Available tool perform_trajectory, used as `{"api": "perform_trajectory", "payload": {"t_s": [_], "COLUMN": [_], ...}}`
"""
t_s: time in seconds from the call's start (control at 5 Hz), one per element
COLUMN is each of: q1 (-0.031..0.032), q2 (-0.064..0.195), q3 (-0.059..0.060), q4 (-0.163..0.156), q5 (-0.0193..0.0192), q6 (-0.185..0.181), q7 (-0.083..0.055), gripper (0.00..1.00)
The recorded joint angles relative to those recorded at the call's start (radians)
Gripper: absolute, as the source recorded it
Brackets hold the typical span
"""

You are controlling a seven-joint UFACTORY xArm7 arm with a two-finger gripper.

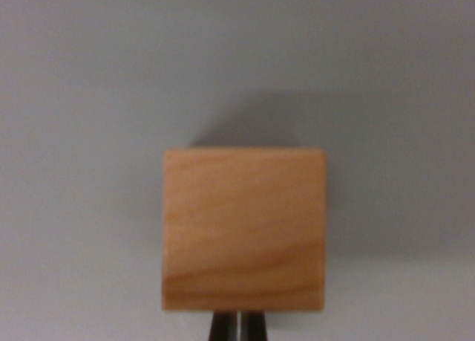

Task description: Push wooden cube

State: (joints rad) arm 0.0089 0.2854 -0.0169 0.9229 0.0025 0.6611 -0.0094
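Note:
A light-brown wooden cube (pixel 244 229) with visible grain fills the lower middle of the wrist view, resting on a plain grey surface (pixel 89 133). Its shadow falls behind it, toward the top right. My gripper (pixel 238 327) shows only as two dark fingertips (pixel 220 328) at the bottom edge, pressed close together with a thin slit between them. They sit right against the cube's near face, at its middle. Nothing is held between them.
The grey surface spreads on every side of the cube with no other objects or edges in view.

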Motion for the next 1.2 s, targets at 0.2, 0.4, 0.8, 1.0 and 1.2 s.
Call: {"api": "perform_trajectory", "payload": {"t_s": [0.2, 0.4, 0.8, 1.0, 1.2], "q1": [0.0000, -0.0002, -0.0004, -0.0004, -0.0007], "q2": [0.000, 0.030, 0.059, 0.059, 0.089], "q3": [0.000, 0.000, 0.001, 0.001, 0.001], "q4": [0.000, 0.046, 0.091, 0.091, 0.138], "q5": [0.0000, 0.0005, 0.0010, 0.0010, 0.0015], "q6": [0.000, 0.016, 0.032, 0.032, 0.049], "q7": [0.000, 0.000, 0.000, 0.000, -0.001], "gripper": [1.00, 1.00, 1.00, 1.00, 1.00]}}
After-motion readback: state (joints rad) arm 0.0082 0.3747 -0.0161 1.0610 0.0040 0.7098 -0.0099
